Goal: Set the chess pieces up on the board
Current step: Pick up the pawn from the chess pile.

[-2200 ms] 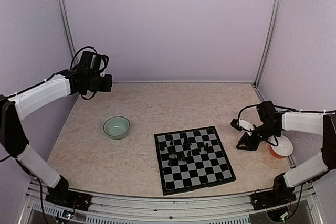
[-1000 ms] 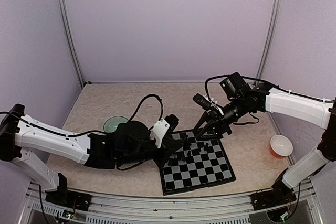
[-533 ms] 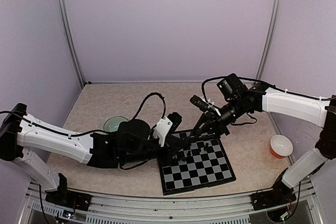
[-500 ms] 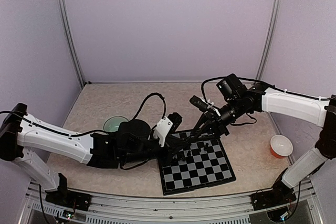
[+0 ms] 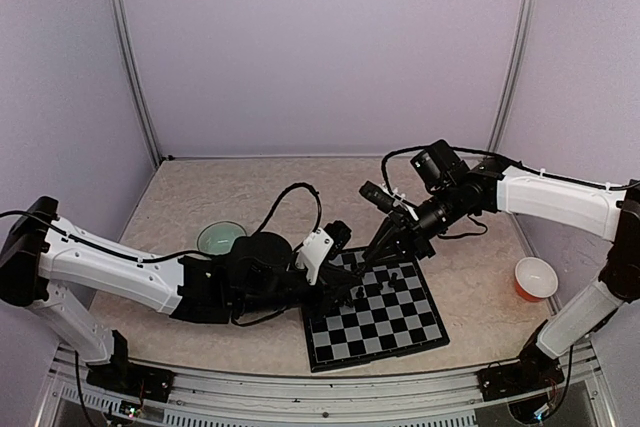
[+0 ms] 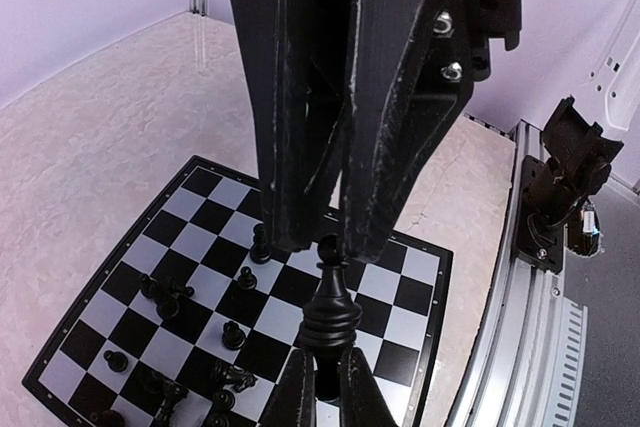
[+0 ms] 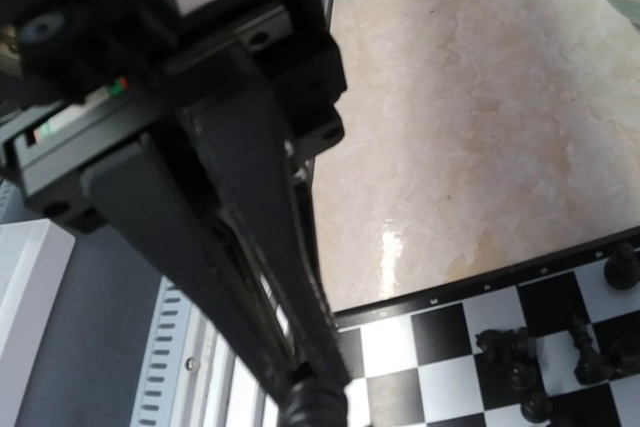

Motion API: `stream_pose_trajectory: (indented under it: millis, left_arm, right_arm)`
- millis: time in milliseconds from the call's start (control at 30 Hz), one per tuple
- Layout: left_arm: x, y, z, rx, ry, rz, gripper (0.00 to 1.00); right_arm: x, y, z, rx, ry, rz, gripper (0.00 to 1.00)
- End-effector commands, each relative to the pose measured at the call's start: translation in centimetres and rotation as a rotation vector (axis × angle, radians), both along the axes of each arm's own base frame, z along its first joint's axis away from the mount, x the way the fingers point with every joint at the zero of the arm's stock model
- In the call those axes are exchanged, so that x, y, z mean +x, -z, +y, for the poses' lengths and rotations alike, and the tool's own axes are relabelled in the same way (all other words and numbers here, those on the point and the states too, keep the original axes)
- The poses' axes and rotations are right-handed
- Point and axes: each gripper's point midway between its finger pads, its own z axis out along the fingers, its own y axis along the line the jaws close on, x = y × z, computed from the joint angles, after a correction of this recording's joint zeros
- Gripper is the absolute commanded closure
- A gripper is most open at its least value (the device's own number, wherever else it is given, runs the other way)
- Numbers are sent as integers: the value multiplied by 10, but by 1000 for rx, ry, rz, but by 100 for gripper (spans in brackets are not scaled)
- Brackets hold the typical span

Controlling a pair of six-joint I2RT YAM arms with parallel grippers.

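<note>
Setup barely begun: tall black chess piece [image 6: 330, 312] raised above the black-and-grey checked board [image 5: 400, 332].
My right end effector [image 7: 303, 377] is closing on its base, grip unclear; my left end effector [image 6: 332, 242], narrow, clamps its head. Other black pieces [image 6: 232, 335] cluster mid-board, unplaced.

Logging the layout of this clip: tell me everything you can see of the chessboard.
The board is a flat, rigid-looking square of black and light grey checks with a thin black border. It lies slightly askew on the beige table. Black chess pieces sit scattered over its far half; the near rows are bare. The left end effector and right end effector hang over its far side.
</note>
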Motion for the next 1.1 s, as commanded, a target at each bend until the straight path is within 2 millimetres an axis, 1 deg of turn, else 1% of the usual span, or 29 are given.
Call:
stream_pose_trajectory:
  millis: [0, 267, 333, 467, 567, 633, 733, 800, 833, 933, 967, 1033, 1067]
  left_arm:
    - [-1, -20, -10, -60, 10, -11, 100]
    - [1, -18, -12, -55, 3, -17, 100]
    - [1, -18, -12, -57, 3, -17, 100]
    - [3, -17, -12, -54, -5, -19, 100]
    - [5, -13, -12, -38, -21, -17, 100]
    - [7, -7, -10, -12, -32, -11, 100]
    - [4, 4, -4, 28, -28, 5, 100]
    - [1, 11, 4, 39, -32, 19, 100]
    - [0, 12, 9, 40, -36, 29, 100]
    - [-2, 17, 20, 52, -52, 54, 100]
    - [-2, 15, 23, 50, -60, 58, 100]
    - [-1, 14, 29, 51, -75, 59, 100]
    - [-1, 11, 32, 47, -82, 58, 100]
  right_arm:
    - [-3, -1, 3, 2, -13, 9, 82]
    - [-4, 2, 4, -1, -21, 31, 84]
    - [-5, 3, 4, -2, -26, 35, 88]
    - [-6, 4, 3, -2, -31, 38, 99]
    - [-4, 3, 1, -14, -22, 7, 100]
    - [3, 2, -4, -42, 8, -54, 100]
    - [24, 8, -22, -116, 103, -166, 100]
    - [33, 15, -40, -179, 163, -234, 100]
    - [38, 22, -52, -229, 200, -280, 100]
    - [37, 46, -84, -341, 254, -393, 100]
    - [38, 57, -96, -396, 275, -431, 100]
    - [32, 78, -116, -473, 280, -475, 100]
    - [31, 84, -124, -498, 279, -507, 100]
